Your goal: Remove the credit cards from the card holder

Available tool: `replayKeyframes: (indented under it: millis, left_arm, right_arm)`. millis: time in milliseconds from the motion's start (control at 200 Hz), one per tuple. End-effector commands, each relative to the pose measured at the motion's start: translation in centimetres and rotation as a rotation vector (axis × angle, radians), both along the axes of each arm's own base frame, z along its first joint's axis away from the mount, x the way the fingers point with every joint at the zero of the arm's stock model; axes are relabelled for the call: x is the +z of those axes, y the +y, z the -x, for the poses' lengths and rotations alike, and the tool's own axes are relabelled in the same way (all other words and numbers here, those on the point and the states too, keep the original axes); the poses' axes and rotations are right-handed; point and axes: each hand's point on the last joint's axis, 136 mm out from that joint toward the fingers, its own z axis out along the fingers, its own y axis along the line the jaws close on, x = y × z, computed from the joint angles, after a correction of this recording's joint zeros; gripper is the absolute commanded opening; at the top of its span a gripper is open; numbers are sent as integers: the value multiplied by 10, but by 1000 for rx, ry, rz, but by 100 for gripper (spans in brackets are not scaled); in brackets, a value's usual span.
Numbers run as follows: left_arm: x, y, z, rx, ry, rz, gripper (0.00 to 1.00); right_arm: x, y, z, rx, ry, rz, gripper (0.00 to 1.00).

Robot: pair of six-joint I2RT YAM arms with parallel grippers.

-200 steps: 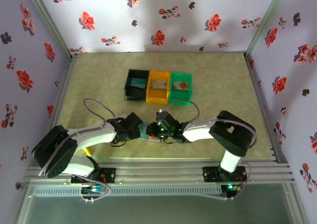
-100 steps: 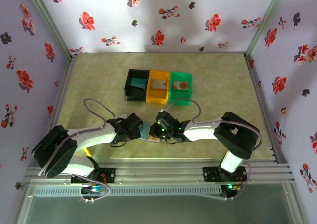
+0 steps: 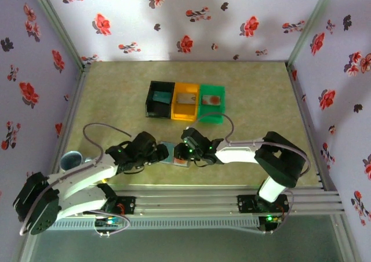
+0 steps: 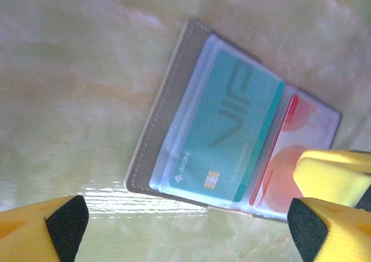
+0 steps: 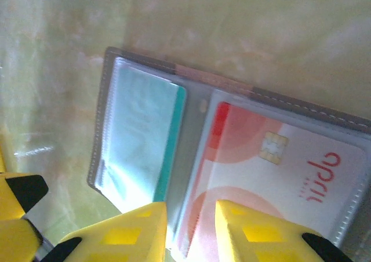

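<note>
Left wrist view: left gripper [image 4: 185, 218] gapes wide, holding nothing, just short of the card holder [image 4: 157, 126]. Over its fold the right gripper [image 5: 191, 230] has jaws slightly apart; any grip cannot be told. Holder lies open on the table [image 3: 116, 94], 1 teal card [image 4: 232, 128] and 1 pale card [image 5: 278, 175] with orange-red circles pocketed. Since 1 second ago the left arm [image 3: 87, 178] has swung outward. Beyond stand 3 bins [image 3: 185, 116], 1 card in each.

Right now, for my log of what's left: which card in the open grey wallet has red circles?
The pale plastic card with red lettering; the teal plastic card in the neighbouring sleeve has none.
</note>
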Motion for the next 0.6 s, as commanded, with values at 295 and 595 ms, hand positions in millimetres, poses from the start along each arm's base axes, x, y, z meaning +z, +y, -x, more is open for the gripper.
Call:
replayKeyframes:
  millis: [295, 595]
  left_arm:
    - [-2, 34, -2, -79, 221, -254, 93]
    - [-6, 35, -9, -123, 303, -345, 94]
  right_arm:
    - [22, 15, -10, -55, 26, -56, 29]
    - [20, 17, -16, -102, 28, -59, 30]
